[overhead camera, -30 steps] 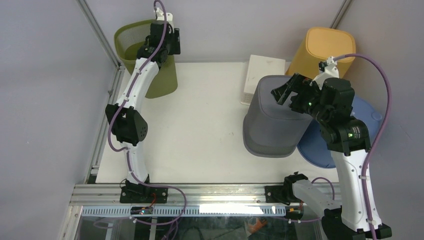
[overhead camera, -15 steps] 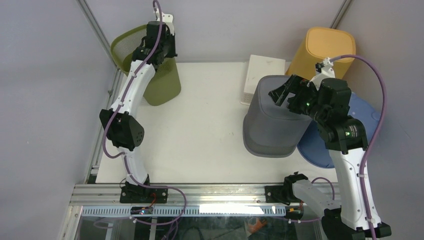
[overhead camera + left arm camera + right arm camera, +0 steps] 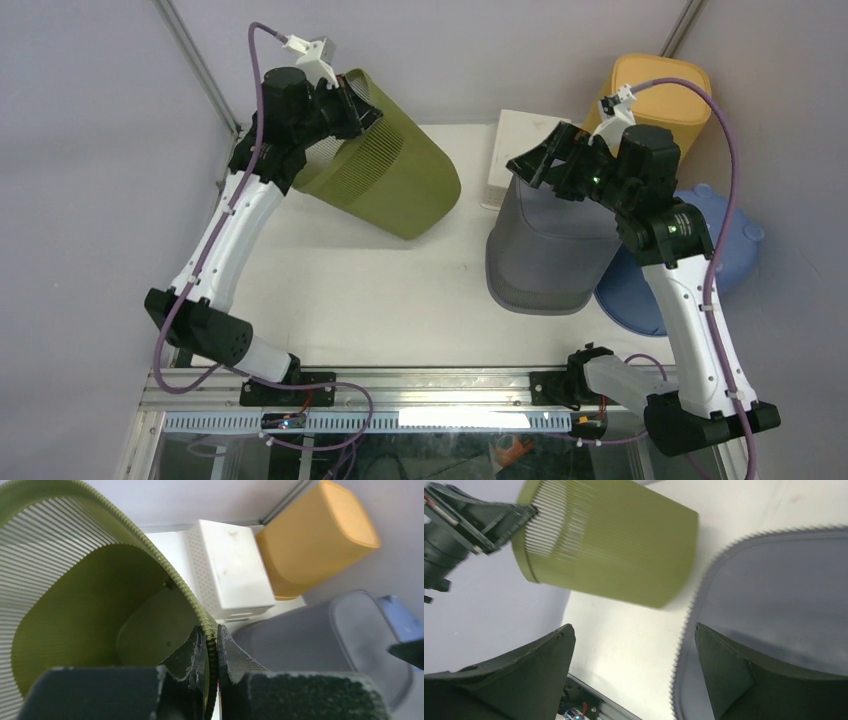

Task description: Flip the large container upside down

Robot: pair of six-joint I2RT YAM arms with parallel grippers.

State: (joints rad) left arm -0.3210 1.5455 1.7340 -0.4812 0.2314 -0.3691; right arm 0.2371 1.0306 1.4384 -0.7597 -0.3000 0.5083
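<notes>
On the left: reaching long toward the green bin, elbow low near the base, wrist raised at the bin's upper left. Clamping the bin's rim there with the left gripper, one finger inside, one outside, pressed tight. On the right: standing tall, well to the right of the bin, bent over at the wrist. Holding the right gripper spread wide, gripping nothing, fingers aimed back toward the bin.
</notes>
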